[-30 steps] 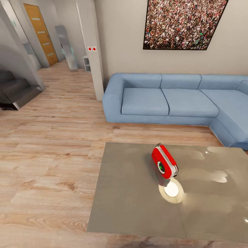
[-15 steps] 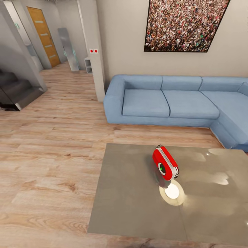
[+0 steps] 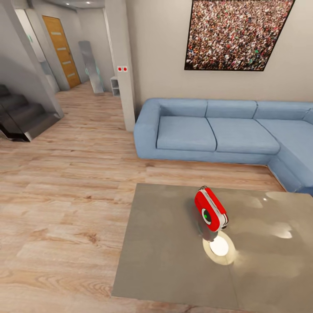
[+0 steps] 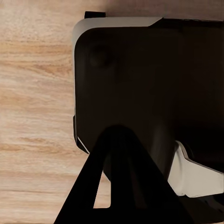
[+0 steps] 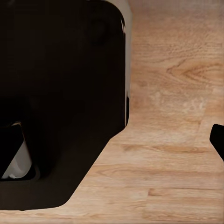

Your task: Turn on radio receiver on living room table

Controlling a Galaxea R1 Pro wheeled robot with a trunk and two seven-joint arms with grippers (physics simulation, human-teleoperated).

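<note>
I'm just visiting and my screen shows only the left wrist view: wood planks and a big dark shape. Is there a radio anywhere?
Observer: Yes. In the head view a red radio receiver stands on a low grey-brown table ahead of the robot.
Operator: Is anything beside it?
Observer: A round white-glowing disc shows on the tabletop just in front of it, on the camera's side.
Operator: What's behind the table?
Observer: A blue sofa against the wall, under a large crowd picture.
</note>
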